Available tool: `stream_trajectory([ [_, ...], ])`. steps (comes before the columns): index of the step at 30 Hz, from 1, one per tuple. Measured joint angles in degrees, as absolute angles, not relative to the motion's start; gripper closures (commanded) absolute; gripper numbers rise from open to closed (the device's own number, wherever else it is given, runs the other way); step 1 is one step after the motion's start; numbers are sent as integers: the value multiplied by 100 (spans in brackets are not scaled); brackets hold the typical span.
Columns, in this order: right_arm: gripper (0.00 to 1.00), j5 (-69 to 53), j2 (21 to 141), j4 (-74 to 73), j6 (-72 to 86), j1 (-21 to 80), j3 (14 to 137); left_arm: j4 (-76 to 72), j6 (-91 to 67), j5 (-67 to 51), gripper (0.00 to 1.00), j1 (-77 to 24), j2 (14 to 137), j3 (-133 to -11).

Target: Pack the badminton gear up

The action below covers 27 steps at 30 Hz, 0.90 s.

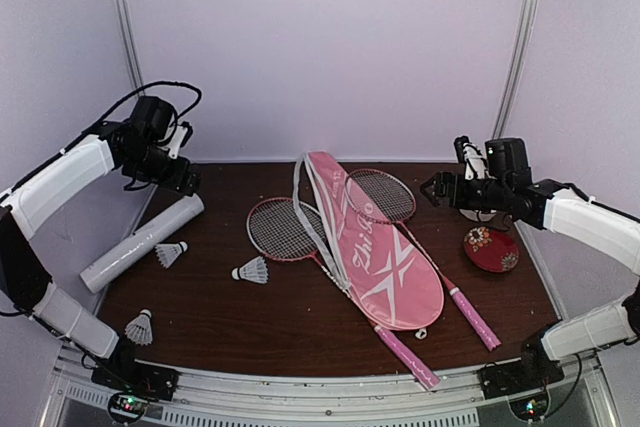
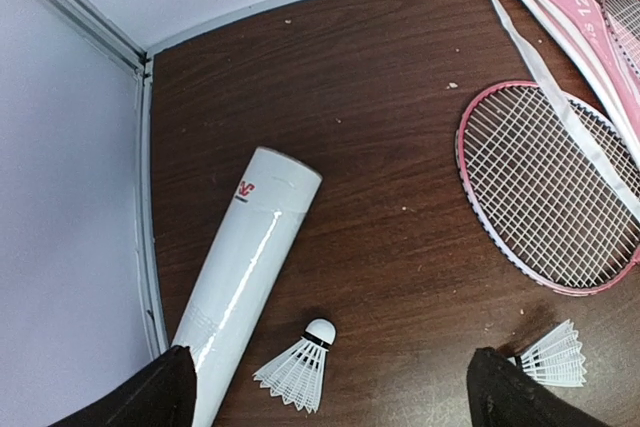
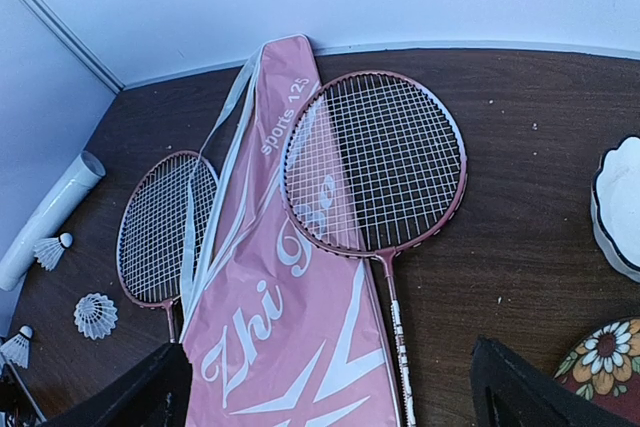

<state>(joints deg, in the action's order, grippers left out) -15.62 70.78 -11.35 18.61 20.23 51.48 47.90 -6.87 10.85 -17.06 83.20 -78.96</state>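
- Racquets (image 1: 283, 229): two, centre, one beside the single cover (image 1: 385, 262), one overlapping it
- Shuttlecocks (image 1: 252, 270): three, near the single tube (image 1: 140, 244), left side
- Left gripper (image 1: 186, 181), right gripper (image 1: 433, 190): fingers apart, empty

Bright, diffuse light, lilac cast on walls (image 1: 330, 47), faint soft shadows, glare streak along the long white tube (image 2: 248, 262), wrist views bowed at edges, focus sharp

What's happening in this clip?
Two robot arms are poised over badminton gear spread on a table, nothing packed yet. The left pincer, open and empty, hangs above the white tube and a shuttlecock. The right pincer, also open, hangs near the red dish, facing the pink cover and two racquets. One racquet lies partly on the cover.
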Motion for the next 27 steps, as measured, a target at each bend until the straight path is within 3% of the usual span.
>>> stream_trajectory([
  [9,0,-1750,7078,-1138,1833,2025,5148,5033,1,692,2,-1688,8615,-8488],
  [16,0,-1933,7076,-1129,1820,2025,5146,5719,744,489,3,-1055,9605,-9266],
  [27,0,-2248,7052,-917,1887,2025,5024,6036,1496,574,6,-471,10645,-9463],
])
